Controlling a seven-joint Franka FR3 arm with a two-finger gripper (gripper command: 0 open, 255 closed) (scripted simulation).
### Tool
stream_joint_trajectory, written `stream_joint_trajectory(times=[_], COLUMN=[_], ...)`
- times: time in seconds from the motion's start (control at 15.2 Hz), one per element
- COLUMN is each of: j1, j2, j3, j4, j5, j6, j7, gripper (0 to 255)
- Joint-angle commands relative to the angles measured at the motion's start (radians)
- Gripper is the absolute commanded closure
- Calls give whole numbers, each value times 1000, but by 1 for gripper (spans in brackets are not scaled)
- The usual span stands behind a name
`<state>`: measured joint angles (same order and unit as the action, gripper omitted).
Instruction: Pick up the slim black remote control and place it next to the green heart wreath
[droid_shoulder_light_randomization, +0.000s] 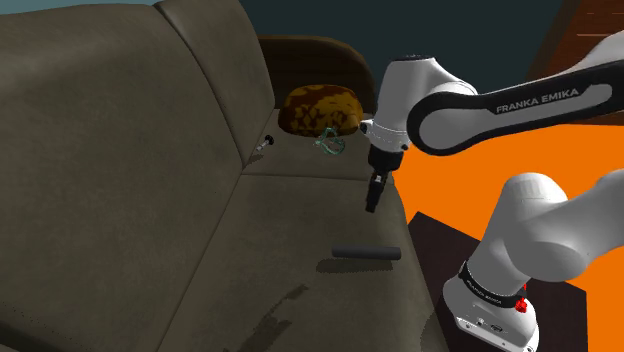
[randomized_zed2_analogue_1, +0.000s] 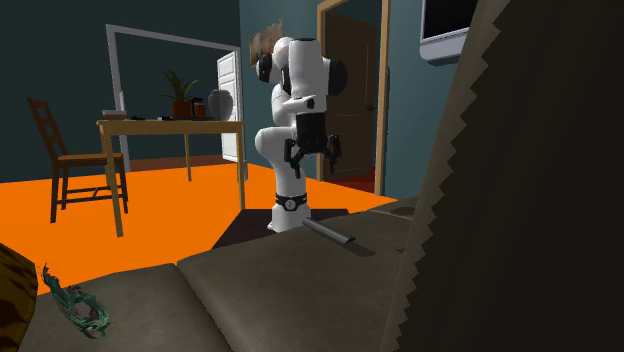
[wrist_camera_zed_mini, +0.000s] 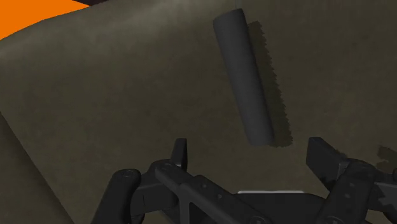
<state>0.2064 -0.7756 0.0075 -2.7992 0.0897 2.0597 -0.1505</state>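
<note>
– Checking big to small: teal-walled room, orange floor (randomized_zed2_analogue_1: 150, 215), wooden chair (randomized_zed2_analogue_1: 70, 160) at left of the second exterior view. Surface?
– Dark sofa (droid_shoulder_light_randomization: 120, 180). The seat looks soft and will likely give under a press.
– End effector (droid_shoulder_light_randomization: 373, 200)?
– Jaws spread wide, empty. It hangs over the seat, just up-frame of the remote (droid_shoulder_light_randomization: 365, 251), which lies flat at lower centre of the shoulder view.
– Handling?
– Probably light, rigid and smooth. Pinch across the narrow width at mid-length; it could slip.
– Target?
– Green heart wreath (droid_shoulder_light_randomization: 331, 143), upper centre, by the mottled yellow-brown cushion (droid_shoulder_light_randomization: 320, 108), well apart from the remote.
</note>
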Motion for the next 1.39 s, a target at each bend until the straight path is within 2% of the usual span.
stream_joint_trajectory(times=[0.0,0.46,0.59,0.99,1.32], j1=[23,106,109,125,125], j2=[31,181,199,316,316], j3=[1,6,6,6,6], j4=[-50,-188,-196,-228,-228], j5=[3,15,18,38,38], j6=[64,288,313,462,462], j7=[-38,-163,-165,-175,-175], gripper=[0,0,0,0,0])
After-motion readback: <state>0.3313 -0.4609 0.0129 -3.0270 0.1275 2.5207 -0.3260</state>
